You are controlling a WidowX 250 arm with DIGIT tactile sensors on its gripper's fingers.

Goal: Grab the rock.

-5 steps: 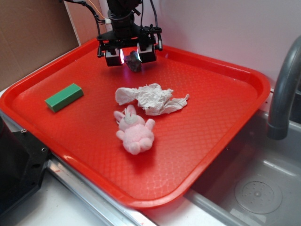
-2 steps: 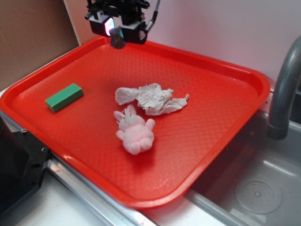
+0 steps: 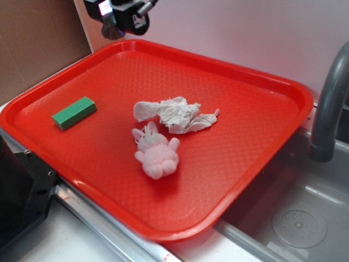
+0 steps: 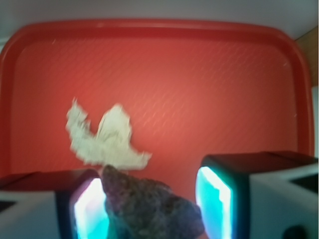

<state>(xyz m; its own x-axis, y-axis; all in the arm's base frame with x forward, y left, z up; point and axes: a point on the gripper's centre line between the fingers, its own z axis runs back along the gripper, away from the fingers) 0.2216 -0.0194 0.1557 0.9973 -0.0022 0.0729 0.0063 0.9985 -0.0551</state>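
Note:
The rock [image 3: 112, 30], a small dark jagged lump, hangs in the air above the far left corner of the red tray [image 3: 262, 82]. My gripper [image 3: 116, 21] is shut on the rock and sits at the top edge of the exterior view. In the wrist view the rock [image 4: 149, 206] fills the gap between the two glowing cyan pads [image 4: 214, 196] of the gripper [image 4: 152, 199]. It lies against the left pad, with the tray floor far below.
On the tray lie a green block [image 3: 74, 113] at the left, a crumpled white tissue [image 3: 174, 114] [image 4: 102, 137] in the middle and a pink plush toy [image 3: 156, 153] in front of it. A grey faucet [image 3: 330, 109] and sink [image 3: 300, 224] stand to the right.
The gripper has risen from the tray's far side and moved left, carrying the rock up with it. Nothing else on the tray has moved.

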